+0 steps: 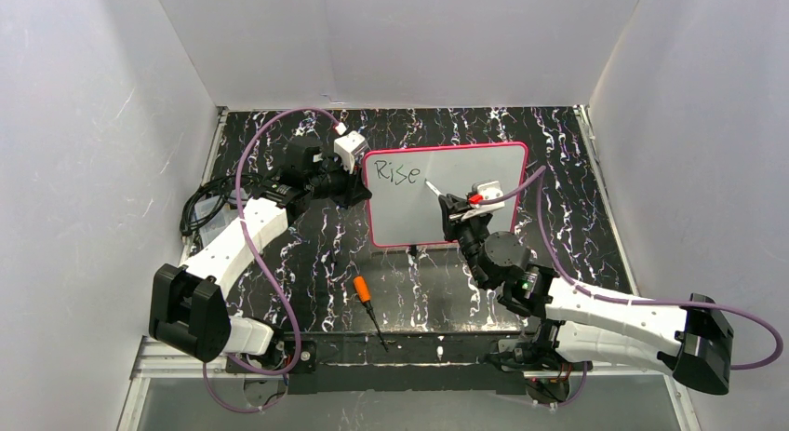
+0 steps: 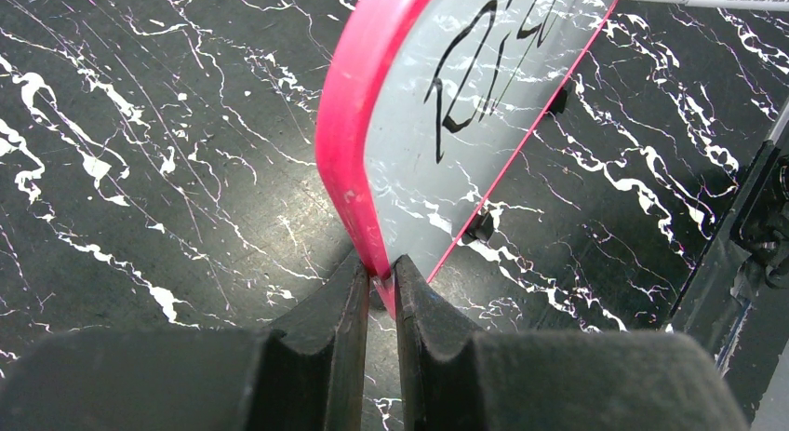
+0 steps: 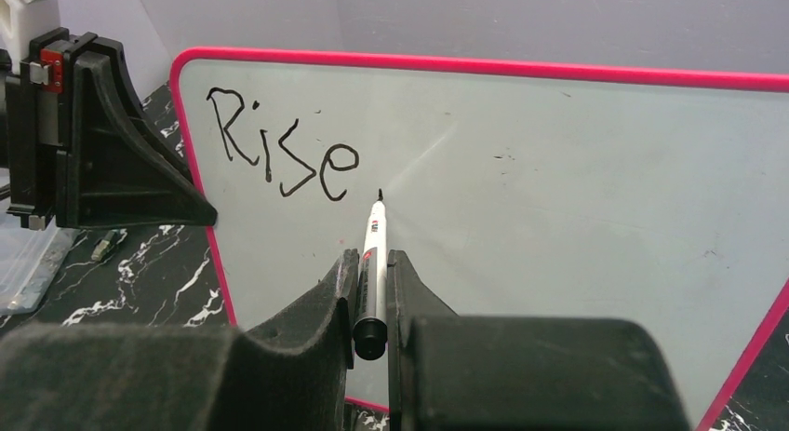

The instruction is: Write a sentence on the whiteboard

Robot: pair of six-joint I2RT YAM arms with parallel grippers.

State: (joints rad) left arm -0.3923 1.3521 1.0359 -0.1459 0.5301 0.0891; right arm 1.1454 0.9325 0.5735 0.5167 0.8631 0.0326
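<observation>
Writing sentence [image 1: 397,173]: "Rise" done, upper left of whiteboard [image 1: 400,222], mid-frame. My left end effector [image 2: 381,275] clamps its rim; right end effector [image 3: 372,261] clamps marker [image 3: 376,226], tip beside "e". Next, likely: comma, light contact.

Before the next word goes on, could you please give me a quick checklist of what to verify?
1. Left hand shut on the edge of the pink-framed rectangular whiteboard: ok.
2. Right hand shut on the slim white marker with a black tip: ok.
3. Marker tip placed just right of the last letter: ok.
4. Tip touching the board: cannot tell.
5. Bare board to the right of the writing: ok.
6. Black handwritten sentence complete: not ok, only "Rise" is there.
</observation>
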